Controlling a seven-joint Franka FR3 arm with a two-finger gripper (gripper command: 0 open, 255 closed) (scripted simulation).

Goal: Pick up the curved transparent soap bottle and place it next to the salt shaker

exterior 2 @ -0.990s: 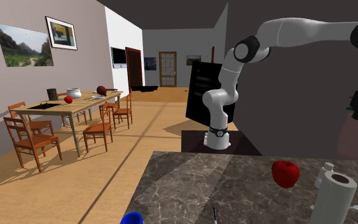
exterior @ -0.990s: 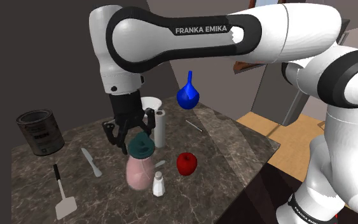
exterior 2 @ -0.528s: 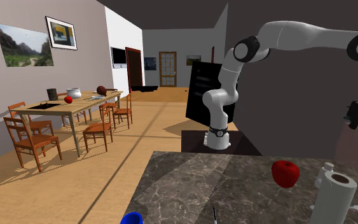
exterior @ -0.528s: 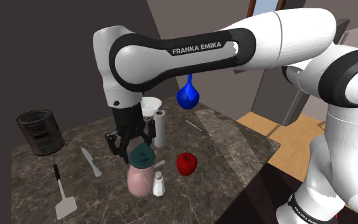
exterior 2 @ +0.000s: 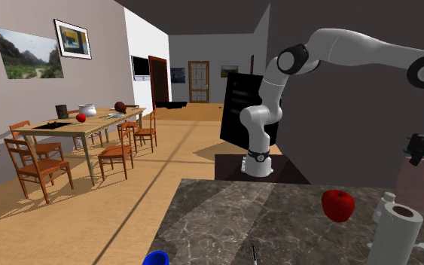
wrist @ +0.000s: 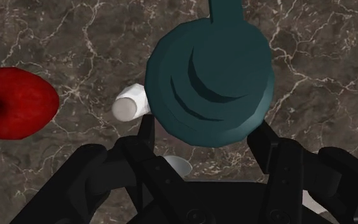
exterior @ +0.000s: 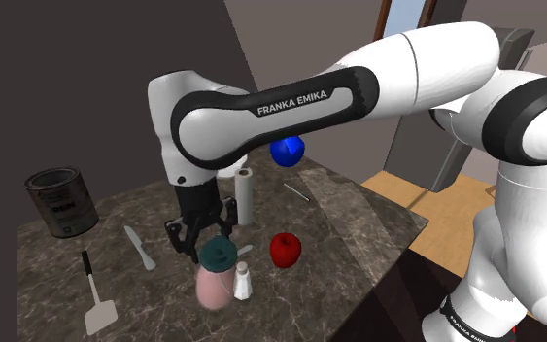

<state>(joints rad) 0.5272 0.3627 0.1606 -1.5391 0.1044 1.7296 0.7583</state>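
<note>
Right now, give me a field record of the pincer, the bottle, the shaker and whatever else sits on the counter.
pincer: shut on the teal cap of the soap bottle
soap bottle: pinkish, upright, close beside the salt shaker
salt shaker: white, upright on the dark marbled counter
bottle touching counter: cannot tell
nearby: red apple, white roll, can, knife, spatula

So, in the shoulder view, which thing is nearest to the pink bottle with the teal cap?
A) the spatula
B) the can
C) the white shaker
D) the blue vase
C: the white shaker stands close beside the bottle, nearer than anything else on the counter.
</note>
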